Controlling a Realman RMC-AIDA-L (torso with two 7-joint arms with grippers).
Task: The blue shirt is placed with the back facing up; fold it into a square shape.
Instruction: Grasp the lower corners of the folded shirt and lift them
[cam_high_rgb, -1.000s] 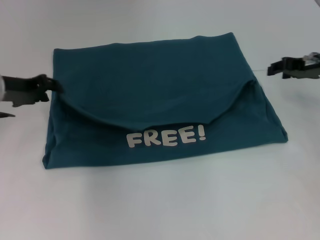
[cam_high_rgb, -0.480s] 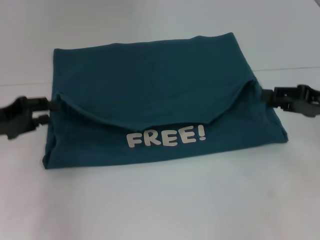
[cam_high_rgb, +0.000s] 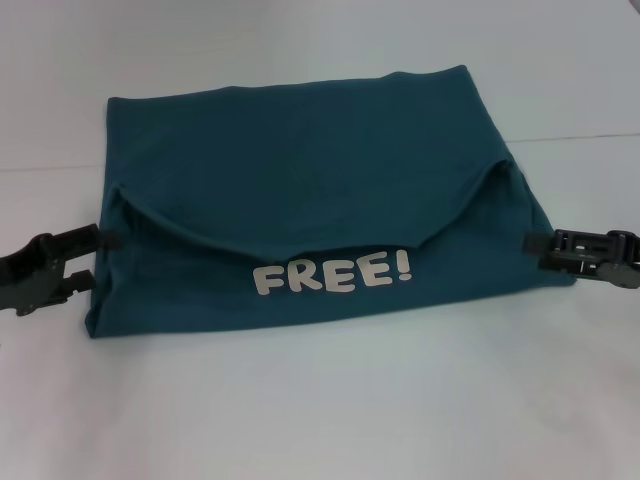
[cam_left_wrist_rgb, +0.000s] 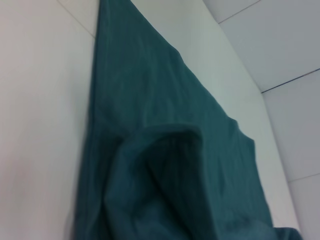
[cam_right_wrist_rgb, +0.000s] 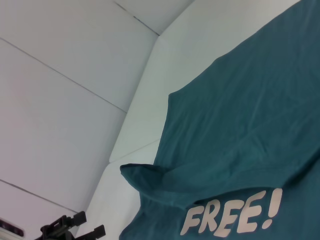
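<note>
Already partly folded, the blue shirt (cam_high_rgb: 310, 210) lies flat in the middle of the white worktop (cam_high_rgb: 320, 400), a wide dark teal slab. Its far part is doubled toward the robot, so a curved flap edge sags across the middle, and the white "FREE!" lettering (cam_high_rgb: 332, 272) shows face up just below that edge on the near layer.

The left gripper (cam_high_rgb: 88, 255) sits low at the shirt's near left side edge, jaws spread with one finger above the other; whether their tips touch the cloth cannot be told. The right gripper (cam_high_rgb: 545, 250) sits at the near right side edge, above the cloth; its jaws are spread, and they hold no fabric. No cloth is seen lifted on either side.

By my reading, the step in hand is taking hold of the two side edges for the next fold. The next move likely calls for both jaws to close on every layer at matching points, then lift and carry together so the fold stays straight.

Hard to make out: the sleeves and collar are tucked out of sight, and the layer count at each edge is unclear. The left wrist view shows bunched teal cloth (cam_left_wrist_rgb: 170, 165) close up, with the rest of the shirt and the white worktop beyond, no fingers. The right wrist view shows the lettering, and the left gripper (cam_right_wrist_rgb: 67, 229) far off.
</note>
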